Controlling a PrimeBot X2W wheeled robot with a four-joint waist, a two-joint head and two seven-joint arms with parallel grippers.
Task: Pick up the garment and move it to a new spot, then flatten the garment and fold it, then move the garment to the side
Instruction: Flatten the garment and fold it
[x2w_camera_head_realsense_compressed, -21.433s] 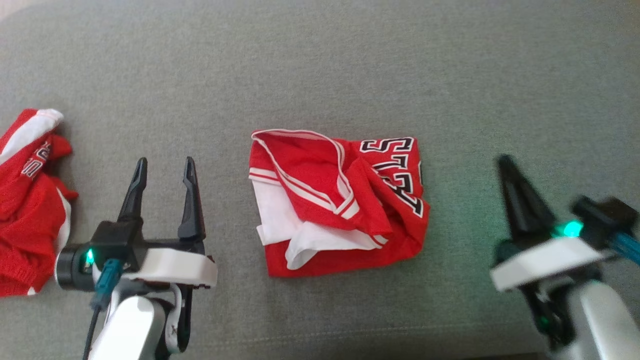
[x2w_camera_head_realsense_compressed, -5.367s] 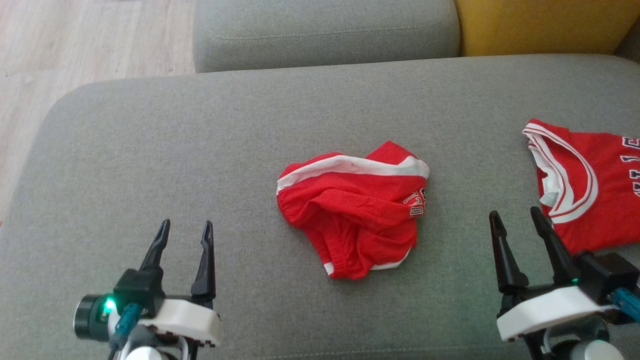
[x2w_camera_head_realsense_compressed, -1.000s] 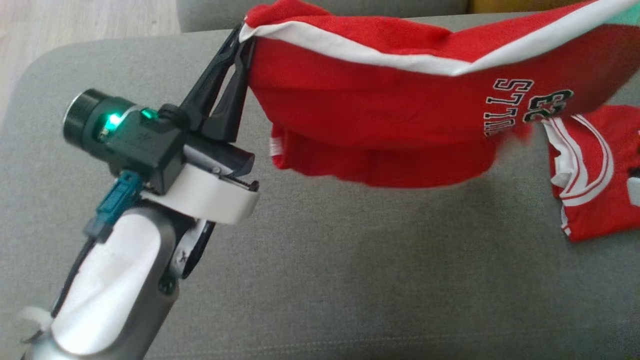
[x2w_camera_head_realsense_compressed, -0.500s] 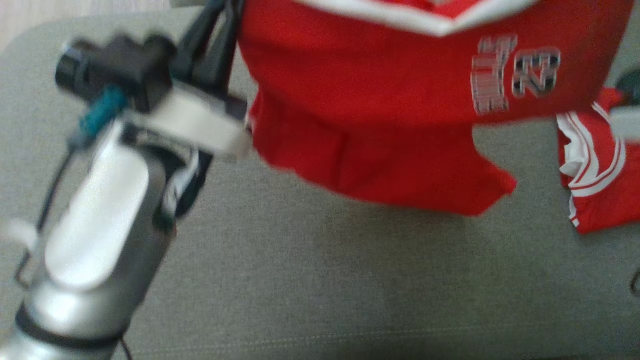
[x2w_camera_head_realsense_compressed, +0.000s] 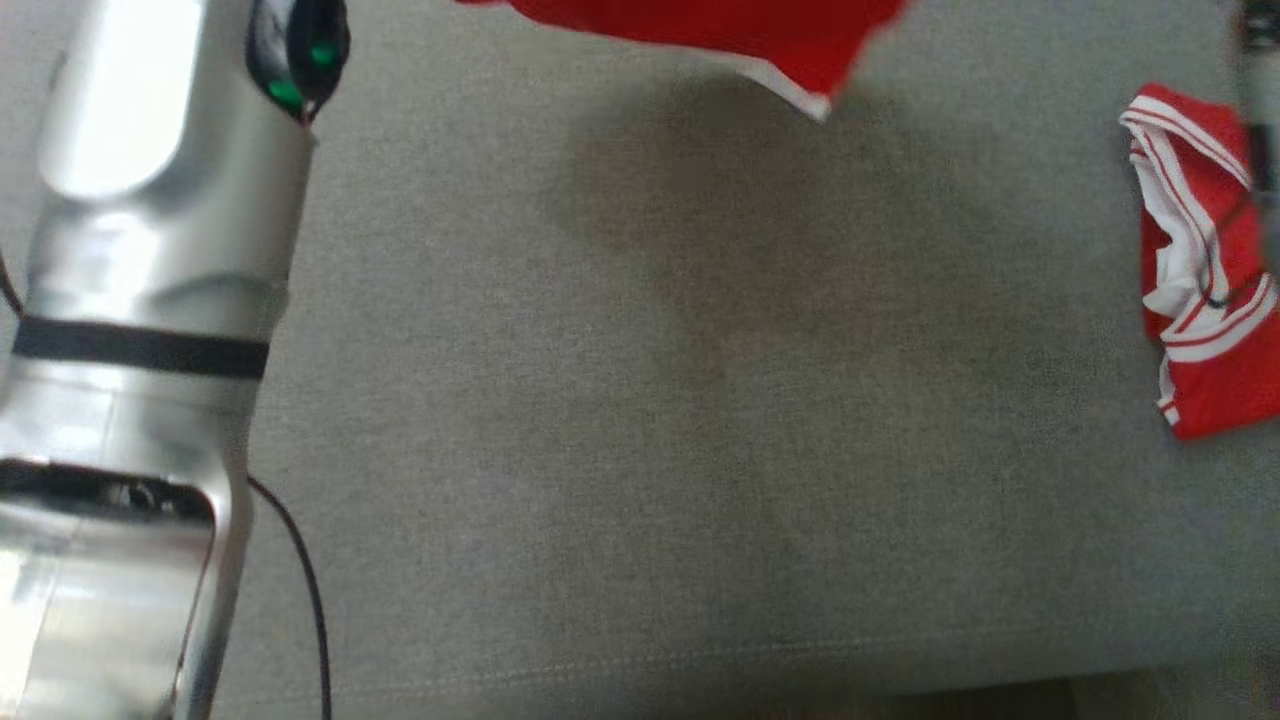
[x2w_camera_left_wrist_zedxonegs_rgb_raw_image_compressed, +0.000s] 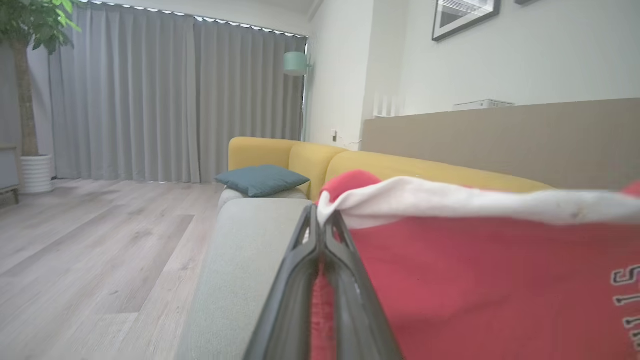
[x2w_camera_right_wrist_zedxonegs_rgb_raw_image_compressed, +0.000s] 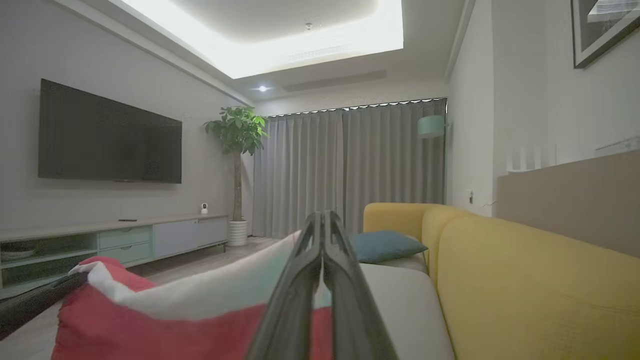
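The garment (x2w_camera_left_wrist_zedxonegs_rgb_raw_image_compressed: 475, 285) is a pair of red shorts with a white waistband and black-and-white lettering, held stretched in the air between both grippers. My left gripper (x2w_camera_left_wrist_zedxonegs_rgb_raw_image_compressed: 318, 220) is shut on one end of the waistband. My right gripper (x2w_camera_right_wrist_zedxonegs_rgb_raw_image_compressed: 322, 220) is shut on the other end, with the red cloth (x2w_camera_right_wrist_zedxonegs_rgb_raw_image_compressed: 175, 320) hanging away to its left. In the head view, a red hem corner of the garment (x2w_camera_head_realsense_compressed: 700, 25) hangs at the top edge above the grey sofa seat (x2w_camera_head_realsense_compressed: 650, 400). My pale left forearm (x2w_camera_head_realsense_compressed: 150, 250) rises at the left.
A second red and white garment (x2w_camera_head_realsense_compressed: 1200, 270) lies bunched on the seat at the right. A yellow sofa section (x2w_camera_right_wrist_zedxonegs_rgb_raw_image_compressed: 525, 280) with a blue cushion (x2w_camera_left_wrist_zedxonegs_rgb_raw_image_compressed: 260, 180) stands beyond the seat. Wooden floor (x2w_camera_left_wrist_zedxonegs_rgb_raw_image_compressed: 75, 250) lies past the seat's left edge.
Both arms have raised the garment. It has gone up out of the head view until only its lower hem shows, and the left gripper has left the top of that view.
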